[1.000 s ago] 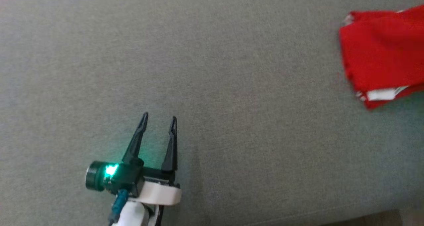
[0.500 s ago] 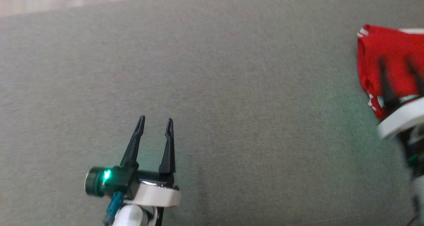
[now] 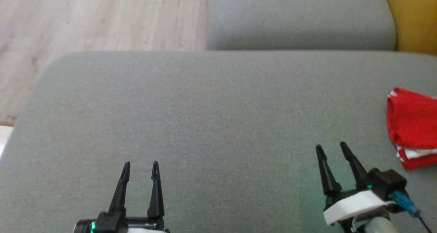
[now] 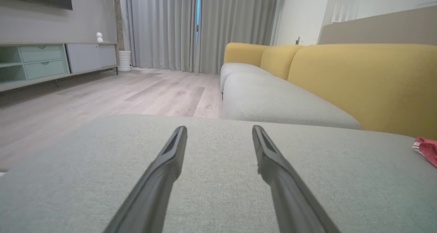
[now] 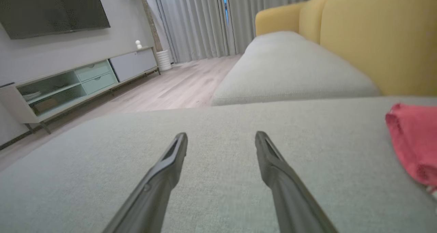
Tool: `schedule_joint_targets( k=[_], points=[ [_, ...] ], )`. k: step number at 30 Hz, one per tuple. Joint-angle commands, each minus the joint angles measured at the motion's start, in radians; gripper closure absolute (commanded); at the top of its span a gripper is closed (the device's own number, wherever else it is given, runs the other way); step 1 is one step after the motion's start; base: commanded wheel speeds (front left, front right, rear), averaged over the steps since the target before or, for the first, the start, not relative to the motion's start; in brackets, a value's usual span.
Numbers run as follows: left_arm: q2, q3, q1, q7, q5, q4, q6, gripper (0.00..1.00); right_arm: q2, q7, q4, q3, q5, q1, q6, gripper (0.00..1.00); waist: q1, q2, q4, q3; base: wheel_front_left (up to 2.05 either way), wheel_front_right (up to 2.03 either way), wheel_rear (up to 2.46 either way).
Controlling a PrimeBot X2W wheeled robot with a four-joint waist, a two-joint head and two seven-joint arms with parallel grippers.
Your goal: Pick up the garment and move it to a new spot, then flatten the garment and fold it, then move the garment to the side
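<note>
Hovering at the left over the grey sofa cushion with the left claw spread and empty. Further right, holding the right claw likewise spread, gripping nothing, near but apart from the red garment, lying folded at the cushion's far right. Could snag and undo those folds if swung rightward this low.
</note>
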Motion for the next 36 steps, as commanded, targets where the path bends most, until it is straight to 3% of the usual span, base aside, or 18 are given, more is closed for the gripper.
schedule_joint_targets(
  k=[1, 9, 14, 25, 26, 36],
  points=[
    [-0.004, 0.04, -0.023, -0.01, 0.011, -0.046, -0.003, 0.0, 0.001, -0.016, -0.036, 0.004, -0.031, -0.015, -0.001, 0.0, 0.0003, 0.0, 0.036, -0.053, 0.0, 0.0, 0.0],
    [-0.004, 0.054, 0.051, -0.01, 0.057, -0.104, -0.056, 0.0, 0.07, -0.02, -0.224, -0.151, -0.168, 0.177, -0.001, 0.0, 0.0003, 0.0, 0.035, -0.119, 0.0, 0.0, 0.0],
    [-0.004, 0.068, 0.089, -0.01, 0.068, -0.092, -0.087, 0.0, 0.076, -0.02, -0.229, -0.154, -0.168, 0.267, -0.001, 0.0, 0.0003, 0.0, 0.016, -0.137, 0.0, 0.0, 0.0],
    [-0.004, 0.078, 0.11, -0.01, 0.061, -0.058, -0.093, 0.0, 0.077, -0.02, -0.234, -0.142, -0.157, 0.267, -0.001, 0.0, 0.0003, 0.0, -0.017, -0.153, 0.0, 0.0, 0.0],
    [0.002, 0.046, 0.141, 0.0, 0.06, -0.028, -0.089, 1.0, 0.086, -0.009, -0.195, -0.165, -0.157, 0.319, 0.0, 1.0, 0.0003, 0.0, -0.017, -0.153, 0.0, 0.0, 0.0],
    [0.005, 0.056, 0.141, 0.017, -0.021, 0.033, -0.095, 1.0, 0.083, 0.007, -0.135, -0.164, -0.079, 0.314, 0.0, 1.0, 0.0004, 0.0, -0.023, -0.144, 0.0, 0.0, 0.0]
  ],
)
